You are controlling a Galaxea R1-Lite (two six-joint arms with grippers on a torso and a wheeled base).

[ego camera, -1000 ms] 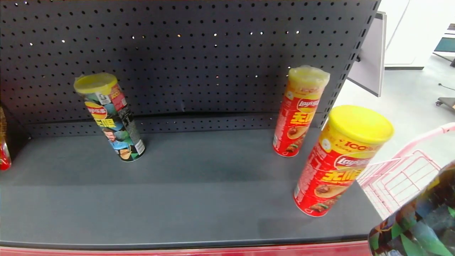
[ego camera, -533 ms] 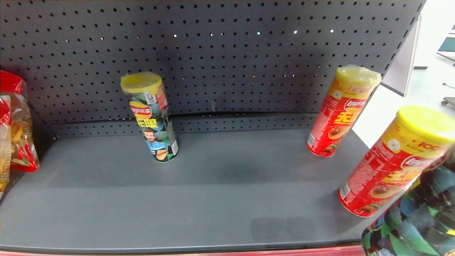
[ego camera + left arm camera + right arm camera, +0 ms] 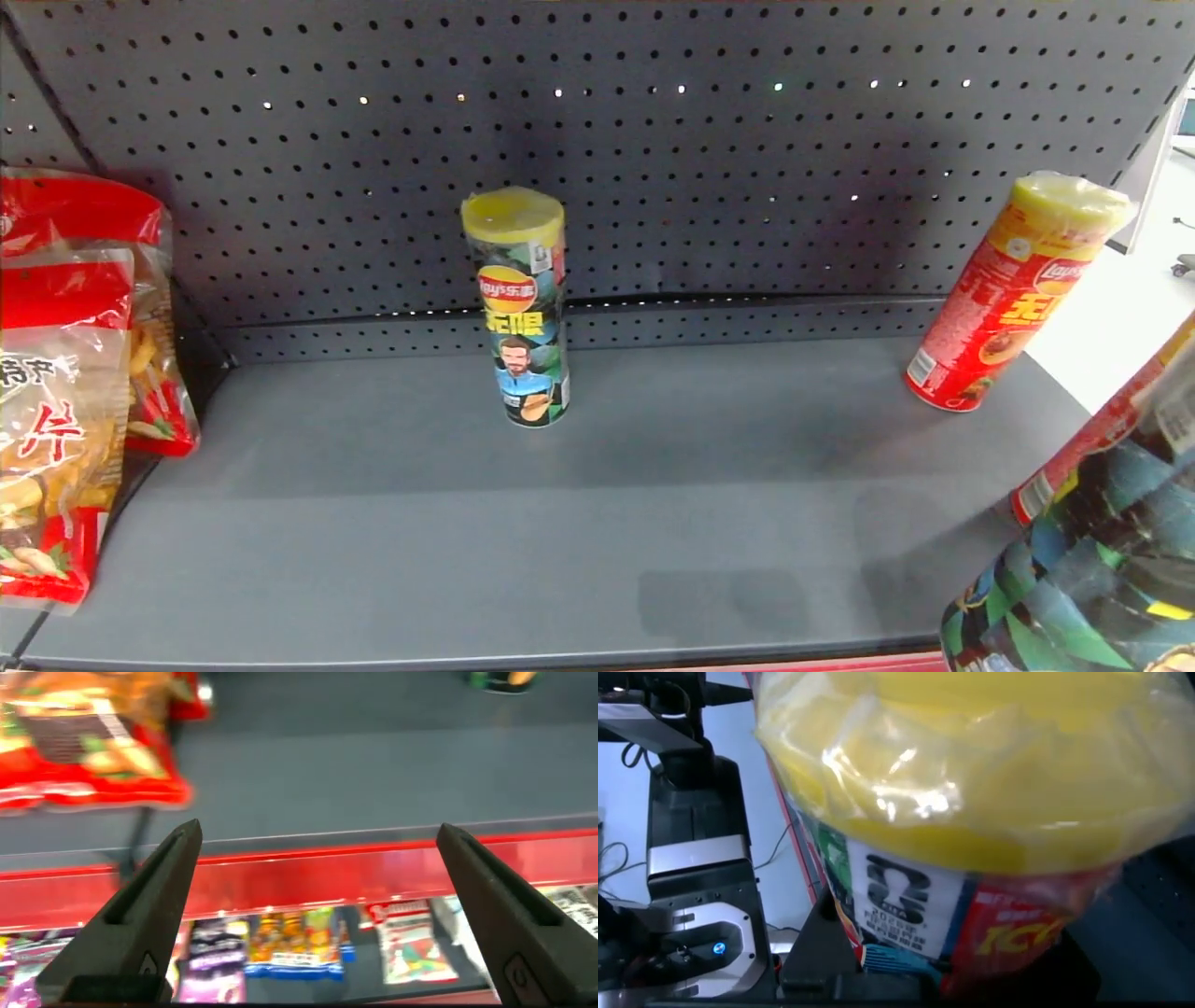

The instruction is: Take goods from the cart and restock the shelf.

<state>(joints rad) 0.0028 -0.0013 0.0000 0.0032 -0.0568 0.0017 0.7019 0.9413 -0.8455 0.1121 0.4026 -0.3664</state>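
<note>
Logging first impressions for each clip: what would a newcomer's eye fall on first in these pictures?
A tall can with a yellow lid stands alone at the middle back of the grey shelf. A patterned can looms large at the near right corner, in front of the shelf's edge. Red snack bags crowd the left end, and a red can stands at the right back.

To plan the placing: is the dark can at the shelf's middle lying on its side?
No, the dark can stands upright on the shelf, yellow lid on top.
</note>
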